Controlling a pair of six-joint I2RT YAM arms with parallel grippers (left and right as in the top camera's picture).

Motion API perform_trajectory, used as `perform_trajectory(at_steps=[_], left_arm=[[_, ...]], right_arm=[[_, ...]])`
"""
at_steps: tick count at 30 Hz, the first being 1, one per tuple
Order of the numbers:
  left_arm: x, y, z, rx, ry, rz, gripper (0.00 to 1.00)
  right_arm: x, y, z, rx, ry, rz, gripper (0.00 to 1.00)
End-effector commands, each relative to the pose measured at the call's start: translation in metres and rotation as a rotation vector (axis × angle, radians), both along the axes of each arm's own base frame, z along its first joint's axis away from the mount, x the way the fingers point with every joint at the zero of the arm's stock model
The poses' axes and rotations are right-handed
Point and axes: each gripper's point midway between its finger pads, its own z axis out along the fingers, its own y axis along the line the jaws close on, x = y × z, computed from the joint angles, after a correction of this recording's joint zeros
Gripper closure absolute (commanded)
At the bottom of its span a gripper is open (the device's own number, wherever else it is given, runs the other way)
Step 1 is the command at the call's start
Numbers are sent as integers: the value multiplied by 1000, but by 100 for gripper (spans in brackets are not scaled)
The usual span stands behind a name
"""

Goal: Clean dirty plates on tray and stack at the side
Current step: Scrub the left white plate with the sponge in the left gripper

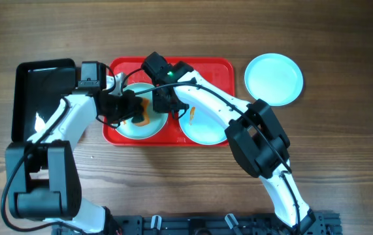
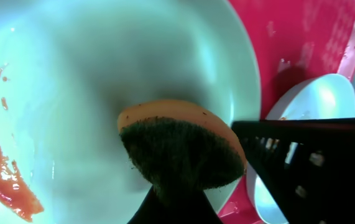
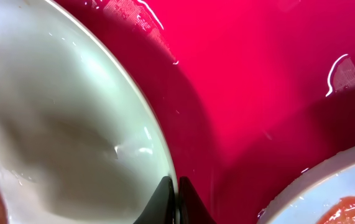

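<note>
— Is the left gripper (image 1: pixel 122 103) clamping that sponge (image 2: pixel 180 146) over the left plate (image 2: pixel 102 62), inside the red tray (image 1: pixel 219 68)?
— Yes, and the right gripper (image 3: pixel 177 186) pinches its rim. I'd sweep flat toward the sauce smear (image 2: pixel 3 174), holding the rim steady.

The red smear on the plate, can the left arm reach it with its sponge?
Probably yes. The left gripper holds the sponge over that plate, and only bare plate lies between it and the smear.
</note>
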Motion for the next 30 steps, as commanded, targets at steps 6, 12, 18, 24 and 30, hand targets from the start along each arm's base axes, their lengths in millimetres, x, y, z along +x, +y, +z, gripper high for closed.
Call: perform_trajectory(at_steps=[6, 12, 18, 24, 30], left_arm=[[-5, 22, -28, 146, 35, 14, 96], [-3, 15, -29, 145, 19, -5, 91], [-1, 9, -27, 145, 1, -22, 74], [4, 8, -19, 144, -26, -20, 80], [4, 8, -9, 143, -46, -18, 79]], right_arm=[[12, -7, 16, 1, -44, -38, 96], [13, -6, 16, 6, -47, -41, 96], [12, -7, 16, 3, -46, -39, 96], [13, -7, 16, 3, -47, -36, 95], [13, -7, 16, 4, -48, -36, 95]])
